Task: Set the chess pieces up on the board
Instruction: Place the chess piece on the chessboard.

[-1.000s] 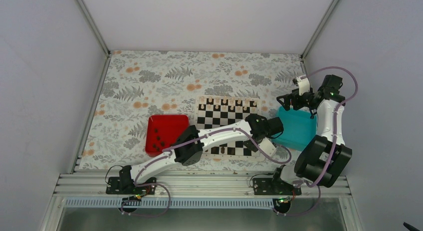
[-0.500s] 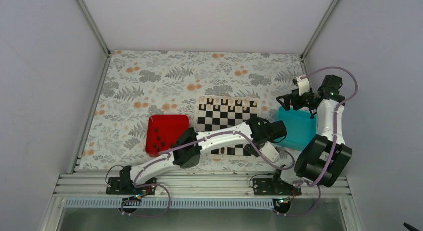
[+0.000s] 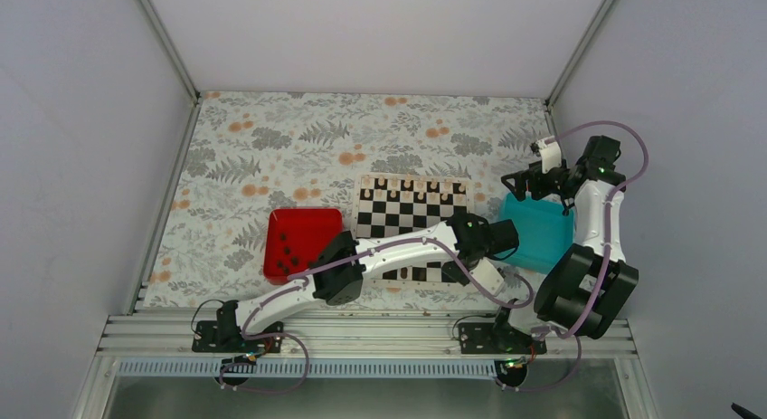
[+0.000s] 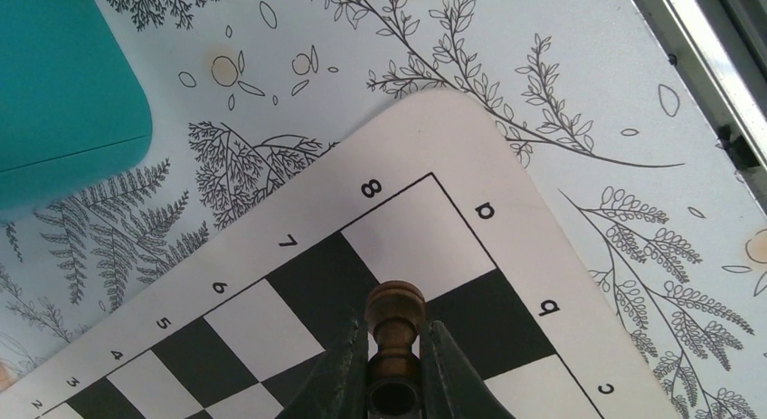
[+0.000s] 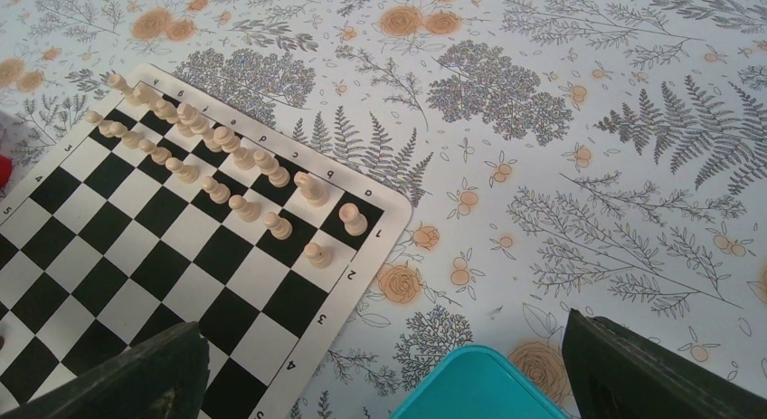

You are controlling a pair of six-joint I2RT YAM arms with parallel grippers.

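A dark chess piece (image 4: 394,312) is clamped in the left end effector (image 4: 394,333) over the board (image 4: 434,129) corner; the right end effector (image 3: 530,184) is spread wide.

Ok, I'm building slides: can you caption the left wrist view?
Left gripper, jaws shut on a dark chess piece, over the board corner near the teal tray.

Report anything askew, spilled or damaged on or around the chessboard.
Nothing stands out. The black-and-cream square chessboard lies flat on the floral cloth, and its pale wooden pieces stand upright in two rows.
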